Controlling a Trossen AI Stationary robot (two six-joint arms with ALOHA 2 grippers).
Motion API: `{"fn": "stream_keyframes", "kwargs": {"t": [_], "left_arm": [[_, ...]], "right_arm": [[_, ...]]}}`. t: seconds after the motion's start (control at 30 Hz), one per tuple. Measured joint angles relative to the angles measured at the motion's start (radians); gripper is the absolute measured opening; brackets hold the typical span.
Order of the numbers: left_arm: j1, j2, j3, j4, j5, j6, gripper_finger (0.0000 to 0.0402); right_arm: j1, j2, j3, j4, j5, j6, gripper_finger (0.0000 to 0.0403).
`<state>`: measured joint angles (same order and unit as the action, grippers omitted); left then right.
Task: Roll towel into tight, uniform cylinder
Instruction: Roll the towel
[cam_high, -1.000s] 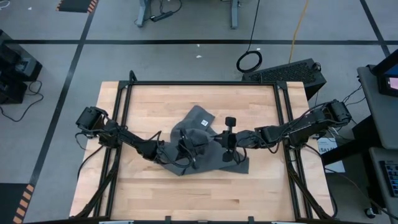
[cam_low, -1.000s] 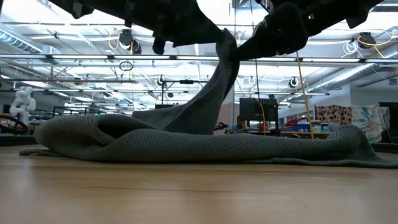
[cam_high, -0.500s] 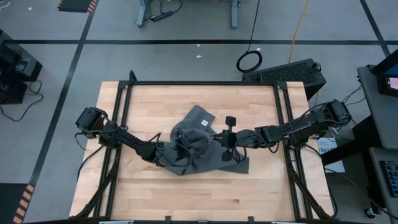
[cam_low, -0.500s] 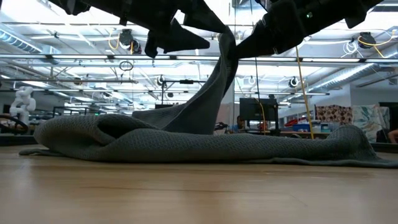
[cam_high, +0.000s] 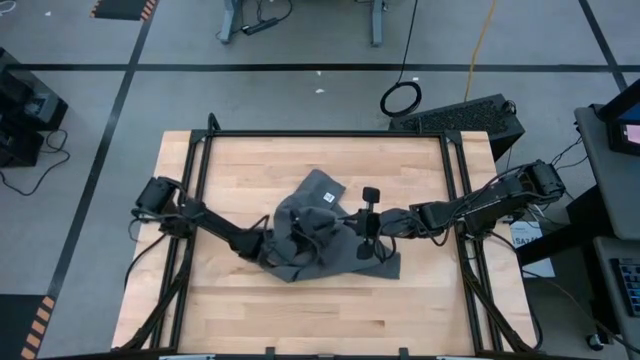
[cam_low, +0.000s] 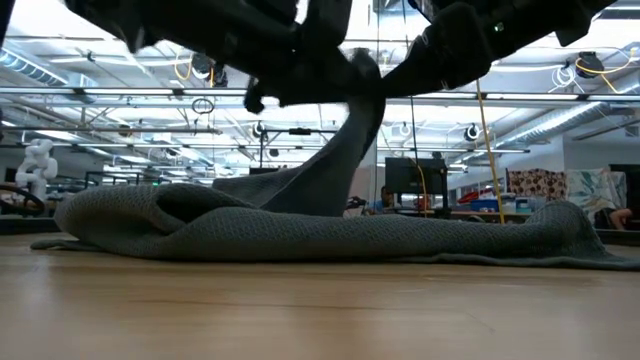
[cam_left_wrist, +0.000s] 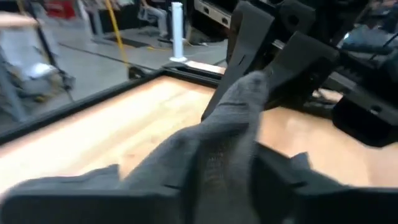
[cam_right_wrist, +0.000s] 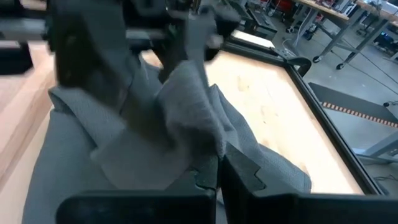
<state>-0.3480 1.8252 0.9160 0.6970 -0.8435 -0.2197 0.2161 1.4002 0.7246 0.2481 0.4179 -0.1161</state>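
While my left claw (cam_high: 292, 241) stays over the crumpled towel (cam_high: 325, 205) mid-table, its state unclear, my right claw (cam_right_wrist: 214, 167) still pinches a raised fold, so rolling hasn't begun.

Robotics lab, taped concrete floor (cam_high: 300, 95), ceiling trusses (cam_low: 120, 95), monitors (cam_low: 405, 175)

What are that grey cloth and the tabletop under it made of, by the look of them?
The towel looks like soft knitted or waffle-weave fabric, probably cotton: its matte surface shows fine ribbing and it drapes limply where the right claw lifts it. The table looks like pale wood in joined strips with visible grain, smooth-finished, inside a black, probably metal, frame.
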Motion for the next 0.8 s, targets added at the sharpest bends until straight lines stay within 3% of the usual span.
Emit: {"fn": "stream_keyframes", "kwargs": {"t": [0.07, 0.13, 0.3, 0.43, 0.53, 0.67, 0.8], "left_arm": [[-0.018, -0.019, -0.001, -0.007, -0.052, 0.045, 0.0042], [-0.039, -0.041, 0.001, -0.002, -0.099, 0.080, 0.0014], [-0.127, -0.145, 0.000, -0.077, -0.246, 0.178, 0.0009], [-0.212, -0.254, 0.000, -0.238, -0.359, 0.170, 0.0005], [-0.278, -0.315, 0.000, -0.339, -0.446, 0.141, 0.0004], [-0.363, -0.349, 0.000, -0.439, -0.564, 0.089, 0.0004], [-0.452, -0.352, 0.000, -0.464, -0.715, 0.069, 0.0003]], "right_arm": [[0.000, 0.000, 0.000, -0.006, -0.001, -0.005, 0.0004], [0.000, 0.000, 0.000, -0.008, -0.002, -0.014, 0.0010], [0.020, -0.016, 0.000, -0.060, -0.028, -0.053, 0.0042], [0.026, -0.063, 0.000, -0.104, -0.109, -0.033, 0.0081], [0.023, -0.073, 0.001, -0.127, -0.095, -0.029, 0.0111], [-0.048, -0.022, 0.002, -0.138, -0.030, 0.001, 0.0138], [-0.153, 0.066, 0.000, -0.173, -0.028, 0.189, 0.0152]]}}
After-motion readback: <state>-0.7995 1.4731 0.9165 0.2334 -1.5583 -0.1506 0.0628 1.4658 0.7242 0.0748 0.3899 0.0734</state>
